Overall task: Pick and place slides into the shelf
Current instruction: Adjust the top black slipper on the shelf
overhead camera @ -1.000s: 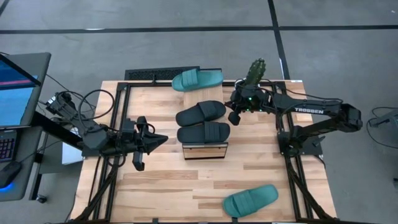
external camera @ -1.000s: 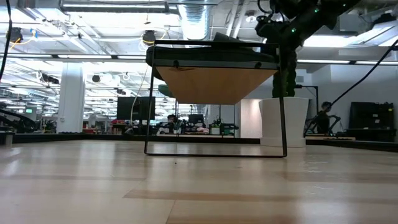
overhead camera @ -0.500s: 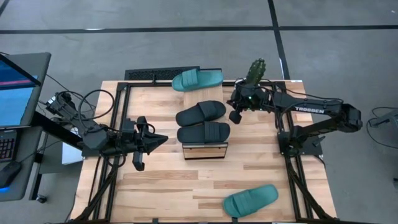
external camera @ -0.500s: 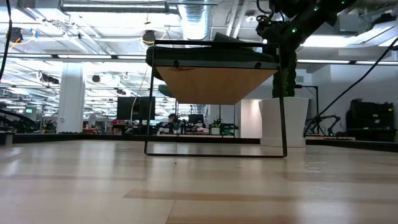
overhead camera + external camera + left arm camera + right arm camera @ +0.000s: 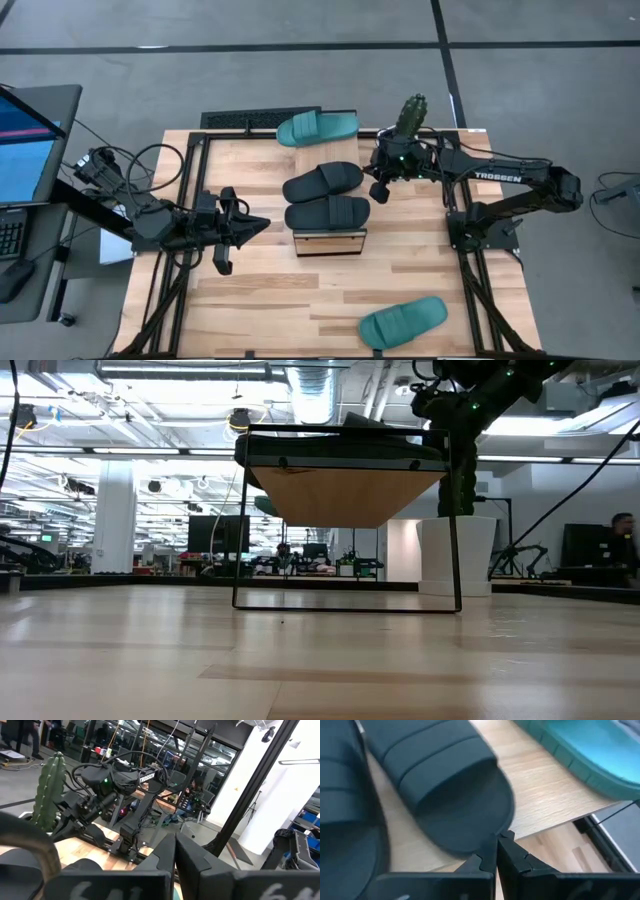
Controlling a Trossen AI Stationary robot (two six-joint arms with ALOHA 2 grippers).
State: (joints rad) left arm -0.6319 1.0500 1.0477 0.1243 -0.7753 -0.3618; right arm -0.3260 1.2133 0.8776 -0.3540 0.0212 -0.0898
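While my right tool (image 5: 378, 190) hangs with its fingers together and empty just off the end of the rear black slide (image 5: 323, 180) on the shelf (image 5: 329, 243), nothing left to pick lies under it. Outward from there, one teal slide (image 5: 316, 127) sits on the shelf's far end, near this arm, its long axis across the shelf. The other teal slide (image 5: 403, 321) lies on the table (image 5: 250, 300) well apart, no closer to my left tool (image 5: 262, 226), closed too.

We are in an open robotics lab: exposed ceiling ducts (image 5: 290, 375) and strip lights hang above distant workstations with monitors (image 5: 215, 532), and a laptop (image 5: 25, 140) sits beside the framed wooden counter (image 5: 260, 290).
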